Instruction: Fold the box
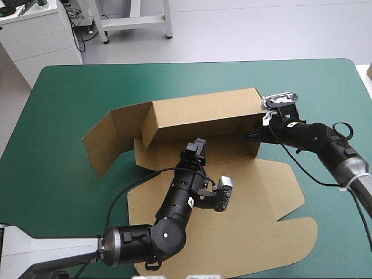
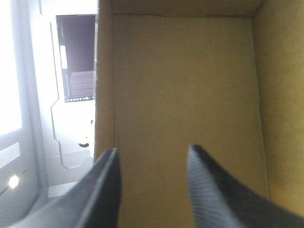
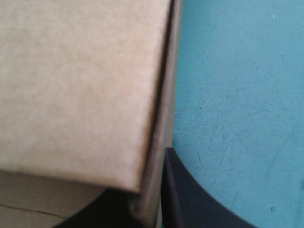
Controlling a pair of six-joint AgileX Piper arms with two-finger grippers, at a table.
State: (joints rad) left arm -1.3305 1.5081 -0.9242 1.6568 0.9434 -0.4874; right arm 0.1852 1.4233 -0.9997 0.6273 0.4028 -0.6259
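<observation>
Cover in teal-green [image 1: 64,104] lies over the whole surface, and the brown box [image 1: 200,116] sits at its middle, half raised. The box's back wall stands upright, a long flap [image 1: 107,139] swings outward past the box's left side, and the lid [image 1: 244,226] lies flat on the box's near side, reaching close to the surface's near edge. Bare cover runs wide beyond the box's back wall and out from both its sides, widest on the left. The left hand [image 1: 197,150] reaches over the lid into the box, its 2 black fingers [image 2: 209,190] standing apart with only brown board ahead of them, gripping nothing. The right hand [image 1: 253,136] is at the box's right wall, its fingers pinched nearly together on that wall's edge, with bare cover just beside it.
</observation>
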